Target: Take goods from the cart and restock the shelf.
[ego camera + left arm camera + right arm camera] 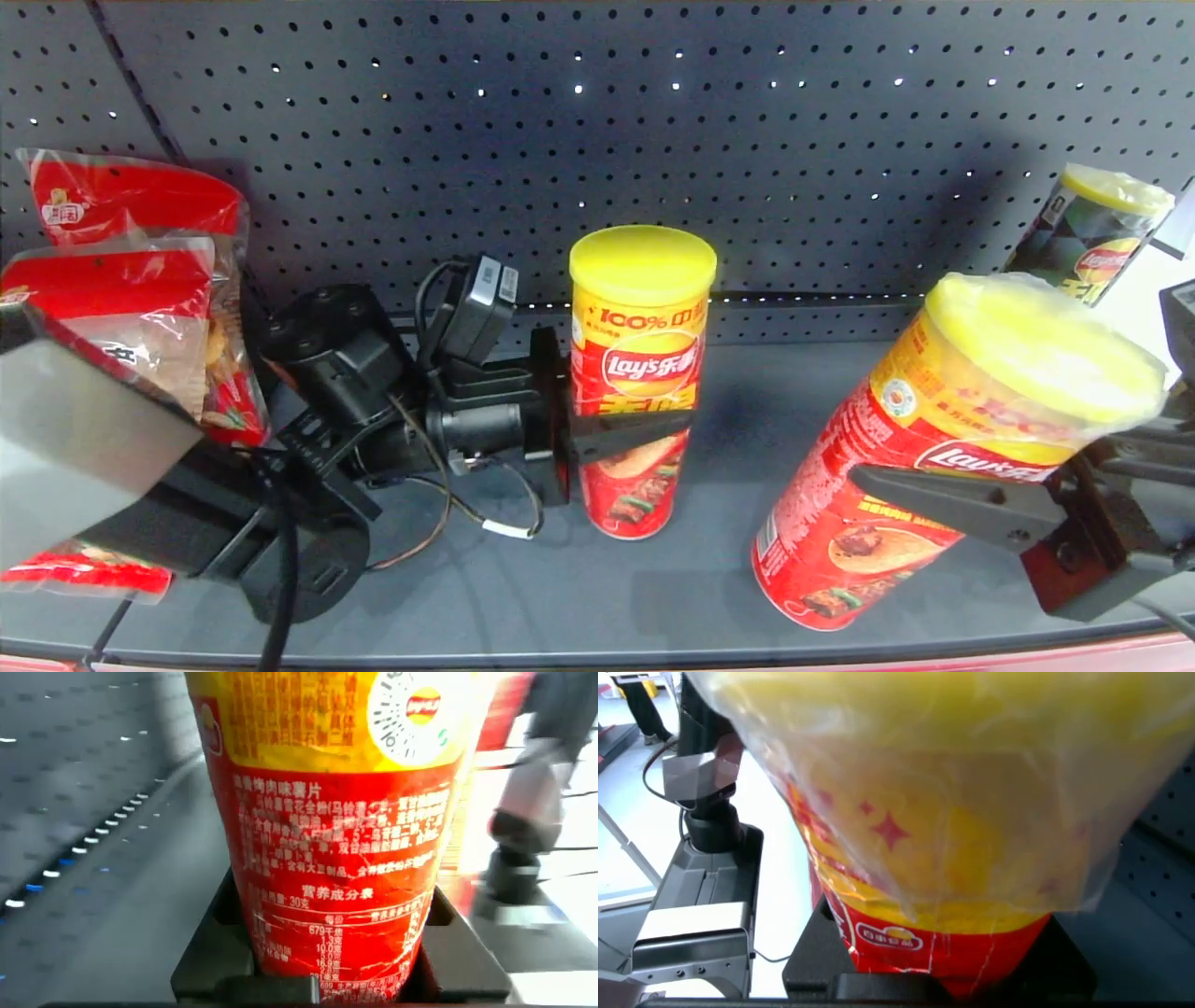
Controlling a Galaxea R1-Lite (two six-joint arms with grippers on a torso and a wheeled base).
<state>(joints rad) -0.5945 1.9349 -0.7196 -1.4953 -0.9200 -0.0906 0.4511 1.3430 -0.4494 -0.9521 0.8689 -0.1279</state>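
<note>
Left gripper (644, 425): found clamped on the upright can (642, 308). One finger (635, 431) is seen laid across the can's front face at about mid-height, while the other is hidden behind the can. In the left wrist view the can is seated squarely between both fingers, the gap being filled and the wall pressed against each side. The yellow lid is carried above the fingers and the base below them, on the deck of the shelf (523, 579) (contact with the deck appears to be made).

Right gripper (896, 457): found clamped on the tilted can (990, 373). The near finger is seen crossing the red lower body. The lid end, wrapped in clear film, is leaned back over the fingers toward the wrist, and the base is thrown forward and down past the fingertips. Whether the lower rim is touching the deck cannot be determined.

The two held cans are kept well apart. A third can (1102, 229) is noted beyond the right fingers, against the pegboard (747, 140). Red snack bags (140, 280) are noted behind the left wrist, well clear of its fingers.
</note>
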